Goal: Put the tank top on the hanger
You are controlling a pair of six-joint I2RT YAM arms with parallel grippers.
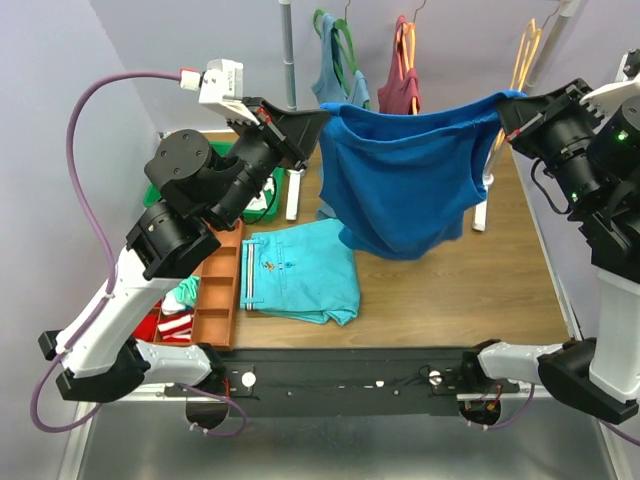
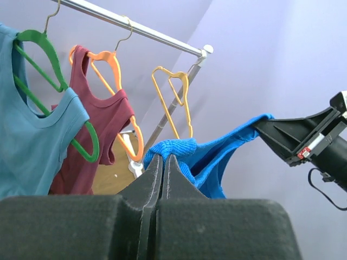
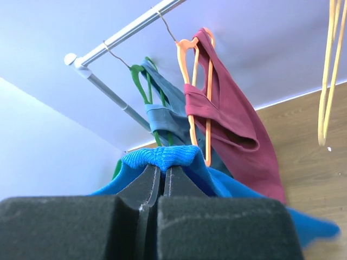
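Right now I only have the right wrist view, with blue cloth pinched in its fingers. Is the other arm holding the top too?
Observer: Yes. The left fingers are shut on the tank top at its far end, so it is stretched between both arms.
Operator: What is underneath it?
Observer: The overhead view shows it draped over the table, next to a folded turquoise garment. I can't tell whether the hem touches.
Operator: Is the light-orange hanger free?
Observer: Yes. In the left wrist view, the hanger hangs bare on the rail.
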